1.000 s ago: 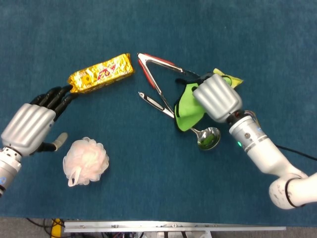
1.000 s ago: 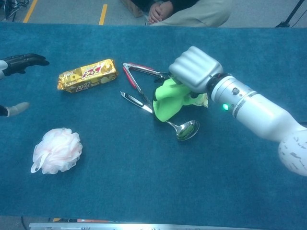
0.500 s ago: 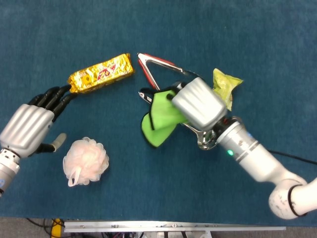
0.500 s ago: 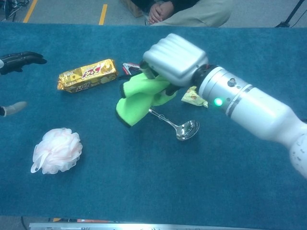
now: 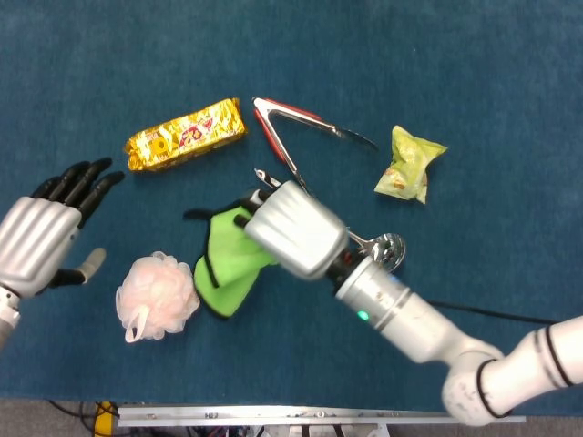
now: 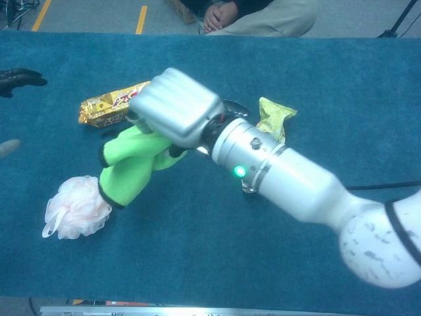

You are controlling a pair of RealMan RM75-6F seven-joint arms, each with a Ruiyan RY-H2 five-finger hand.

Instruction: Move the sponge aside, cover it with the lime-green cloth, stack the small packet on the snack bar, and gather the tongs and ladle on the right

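The sponge [image 5: 157, 296] sits near the tabletop's front edge, at eight o'clock. The right hand [image 5: 290, 228], fingers closed on the lime-green cloth [image 5: 228, 266], has swung left from the ladle [image 5: 383, 246] and tongs [image 5: 291, 137]; the cloth's hem now hangs just beside the sponge, so covering looks close. The left hand [image 5: 41, 241] hovers at nine o'clock, open and empty.

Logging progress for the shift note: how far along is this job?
Done: nothing that clearly shows. In hand: the right hand holds the lime-green cloth beside the sponge, not yet covering it. Left: the small packet lies apart from the snack bar; tongs and ladle ungathered. Left hand holds nothing.
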